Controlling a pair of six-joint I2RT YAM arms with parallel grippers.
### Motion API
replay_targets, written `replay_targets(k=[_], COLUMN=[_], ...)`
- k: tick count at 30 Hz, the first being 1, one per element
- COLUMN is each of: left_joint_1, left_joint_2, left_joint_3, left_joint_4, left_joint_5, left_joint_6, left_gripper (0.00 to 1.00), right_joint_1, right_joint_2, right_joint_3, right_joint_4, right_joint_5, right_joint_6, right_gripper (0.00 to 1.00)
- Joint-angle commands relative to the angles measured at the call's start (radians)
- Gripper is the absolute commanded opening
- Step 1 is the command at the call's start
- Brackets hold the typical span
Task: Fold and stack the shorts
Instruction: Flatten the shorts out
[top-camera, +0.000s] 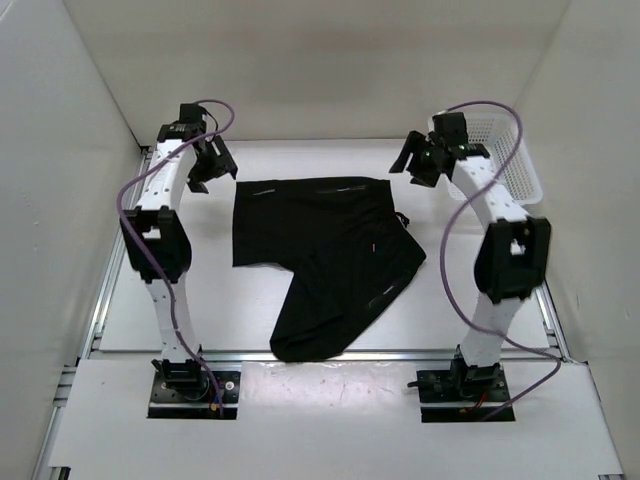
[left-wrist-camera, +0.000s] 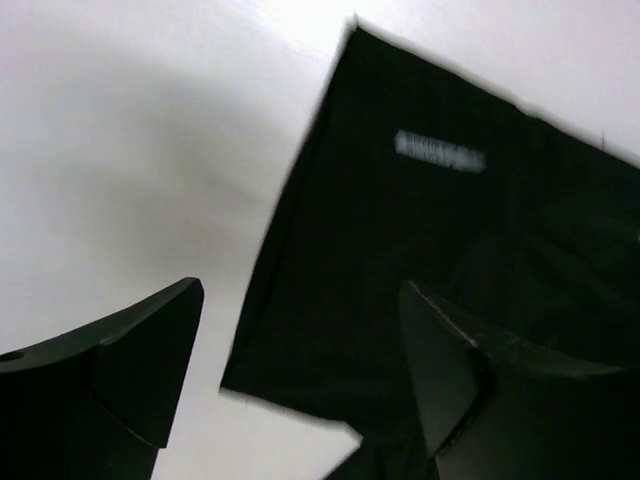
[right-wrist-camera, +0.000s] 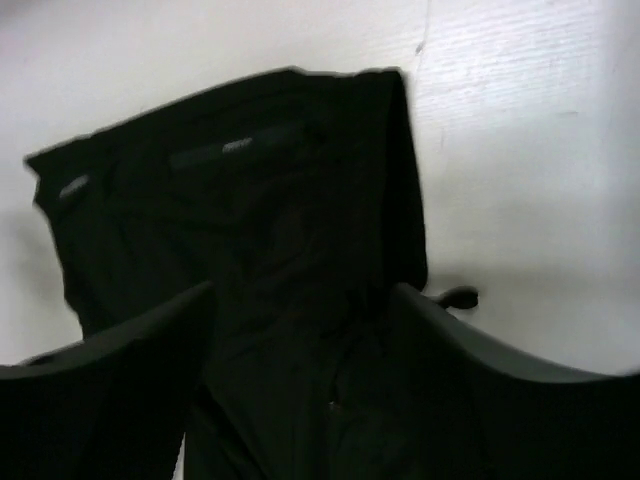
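Note:
The black shorts (top-camera: 320, 250) lie spread on the white table, waistband toward the right side, one leg reaching the near edge. They also show in the left wrist view (left-wrist-camera: 420, 230) and the right wrist view (right-wrist-camera: 260, 250). My left gripper (top-camera: 212, 165) hovers open and empty above the shorts' far left corner; its fingers (left-wrist-camera: 450, 370) stand wide apart. My right gripper (top-camera: 418, 160) hovers open and empty above the far right corner, near the drawstring end (right-wrist-camera: 458, 297).
A white mesh basket (top-camera: 505, 160) stands at the far right behind the right arm. White walls enclose the table on three sides. A metal rail (top-camera: 330, 355) runs along the near edge.

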Motion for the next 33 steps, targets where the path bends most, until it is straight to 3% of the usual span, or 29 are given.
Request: replay_targets(k=[1, 2, 5, 6, 8, 9, 12, 13, 16, 17, 22, 25, 28, 33], left_joint_1=[-0.064, -0.073, -0.124, -0.173, -0.243, -0.329, -0.479, -0.582, -0.745, -0.776, -0.905, -0.934, -0.952, -0.952], left_joint_2=[-0.227, -0.291, -0.426, -0.460, -0.525, -0.536, -0.536, -0.525, -0.464, -0.444, -0.335, -0.292, -0.246, -0.208], left_joint_3=[-0.163, -0.225, -0.470, -0.574, -0.654, -0.679, -0.730, -0.739, -0.739, -0.739, -0.730, -0.708, -0.667, -0.667], left_joint_4=[0.003, 0.012, 0.063, 0.080, 0.103, 0.103, 0.103, 0.103, 0.103, 0.103, 0.112, 0.112, 0.121, 0.121], left_joint_5=[-0.054, -0.054, 0.013, 0.027, 0.062, 0.074, 0.096, 0.096, 0.084, 0.084, 0.084, 0.084, 0.064, 0.055], left_joint_6=[0.028, 0.019, -0.004, -0.019, -0.030, -0.030, -0.054, -0.091, -0.145, -0.157, -0.206, -0.206, -0.206, -0.197], left_gripper=[0.89, 0.79, 0.64, 0.52, 0.43, 0.38, 0.38, 0.47, 0.63, 0.75, 0.93, 0.96, 0.96, 0.79], right_joint_1=[0.010, 0.010, 0.010, 0.010, 0.000, -0.001, -0.010, -0.022, -0.042, -0.051, -0.063, -0.073, -0.073, -0.082], right_joint_2=[-0.244, -0.290, -0.488, -0.523, -0.612, -0.640, -0.730, -0.747, -0.783, -0.783, -0.771, -0.713, -0.653, -0.554], right_joint_3=[-0.224, -0.290, -0.517, -0.567, -0.692, -0.726, -0.831, -0.852, -0.906, -0.918, -0.974, -0.985, -0.985, -0.959], right_joint_4=[0.059, 0.060, 0.060, 0.050, 0.041, 0.032, 0.000, -0.014, -0.025, -0.025, 0.035, 0.072, 0.118, 0.164], right_joint_5=[0.012, 0.030, 0.040, 0.031, 0.011, 0.010, 0.010, 0.010, -0.012, -0.029, -0.102, -0.092, -0.092, -0.074], right_joint_6=[0.020, 0.034, 0.043, 0.054, 0.054, 0.054, 0.054, 0.054, 0.042, 0.032, 0.043, 0.043, 0.052, 0.052], right_gripper=[0.66, 0.62, 0.50, 0.41, 0.34, 0.32, 0.28, 0.34, 0.54, 0.60, 0.81, 0.82, 0.77, 0.71])
